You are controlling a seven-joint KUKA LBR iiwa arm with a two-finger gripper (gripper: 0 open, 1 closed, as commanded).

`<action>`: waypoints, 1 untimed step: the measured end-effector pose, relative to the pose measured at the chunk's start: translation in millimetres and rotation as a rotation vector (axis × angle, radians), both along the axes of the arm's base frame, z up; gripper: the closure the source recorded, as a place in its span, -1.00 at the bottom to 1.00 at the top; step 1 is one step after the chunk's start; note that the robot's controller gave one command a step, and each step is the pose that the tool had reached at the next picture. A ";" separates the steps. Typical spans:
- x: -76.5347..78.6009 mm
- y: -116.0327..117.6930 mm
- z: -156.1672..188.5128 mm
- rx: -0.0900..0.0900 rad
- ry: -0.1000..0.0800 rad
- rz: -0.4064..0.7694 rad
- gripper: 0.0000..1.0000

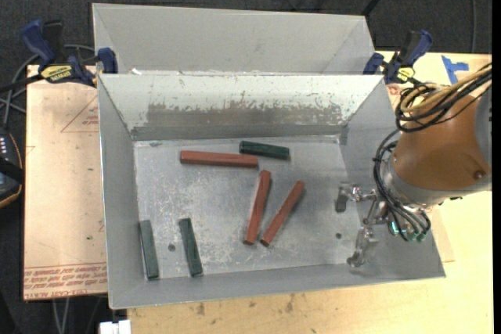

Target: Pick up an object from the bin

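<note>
My gripper (351,227) hangs low over the right side of the bin floor, its two fingers spread wide apart with nothing between them. The loose thing closest to it is a reddish-brown bar (282,213), lying slanted a little to its left. A second reddish-brown bar (257,207) lies just beside that one, almost touching it at the lower end. Neither bar is touched by the fingers.
A long reddish-brown bar (219,159) and a short dark green block (264,150) lie near the back wall. Two dark green bars (148,249) (189,246) lie side by side at the front left. The arm's orange cover stands over the bin's right wall.
</note>
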State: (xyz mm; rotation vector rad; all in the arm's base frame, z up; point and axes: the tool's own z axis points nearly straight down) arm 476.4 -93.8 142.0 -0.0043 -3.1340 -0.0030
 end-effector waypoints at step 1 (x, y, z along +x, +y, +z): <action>7.7 87.5 11.3 0.003 -0.009 0.002 -1.00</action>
